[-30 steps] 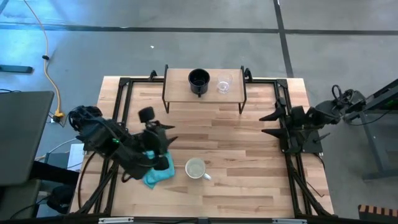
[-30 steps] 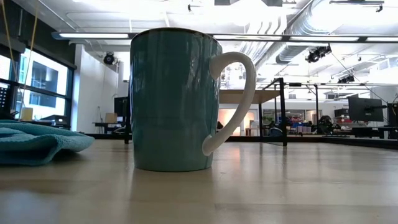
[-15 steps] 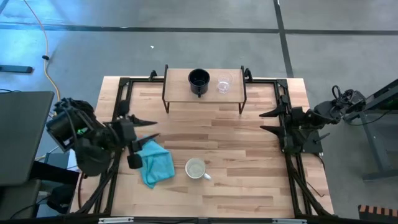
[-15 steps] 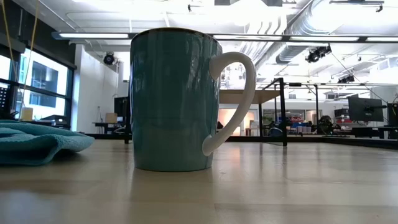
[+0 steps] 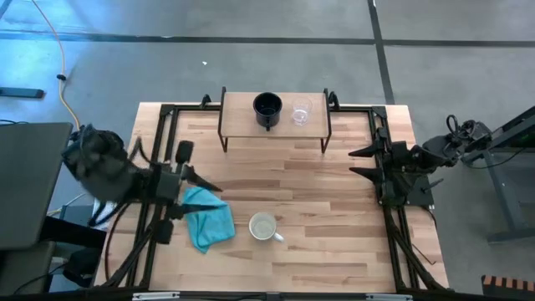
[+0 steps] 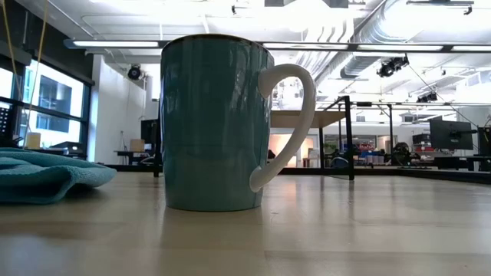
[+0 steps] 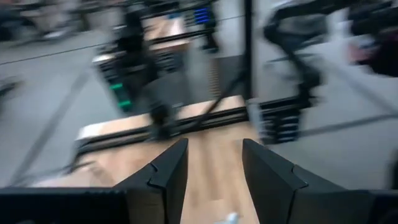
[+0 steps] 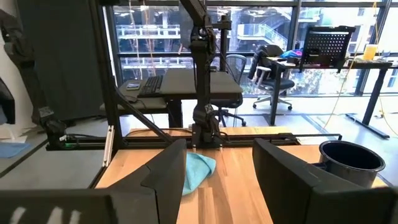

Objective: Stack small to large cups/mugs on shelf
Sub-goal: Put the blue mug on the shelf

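On the shelf (image 5: 276, 125) at the table's far edge stand the black mug (image 5: 267, 107) and the clear glass cup (image 5: 301, 113), side by side on their bases. The large mug (image 5: 263, 226), teal-walled with a white handle (image 6: 288, 123), stands upright on the tabletop near the front. My left gripper (image 5: 201, 180) hovers open at the table's left, above the far edge of a teal cloth (image 5: 209, 219); its fingers (image 7: 165, 177) hold nothing. My right gripper (image 5: 353, 164) waits open at the table's right, and its wrist view shows the black mug (image 8: 351, 162).
The teal cloth lies crumpled on the tabletop just left of the large mug (image 6: 215, 123), also in the low view (image 6: 46, 176). Dark metal frames run along the table's left (image 5: 159, 142) and right (image 5: 386, 142) edges. Bare wood lies between the shelf and the large mug.
My left gripper has risen from over the teal cloth and drawn back toward the table's left edge, tipping up from pointing steeply down to nearly level. The cloth, half hidden under the gripper before, now lies mostly in view. The mugs and the cup have stayed put.
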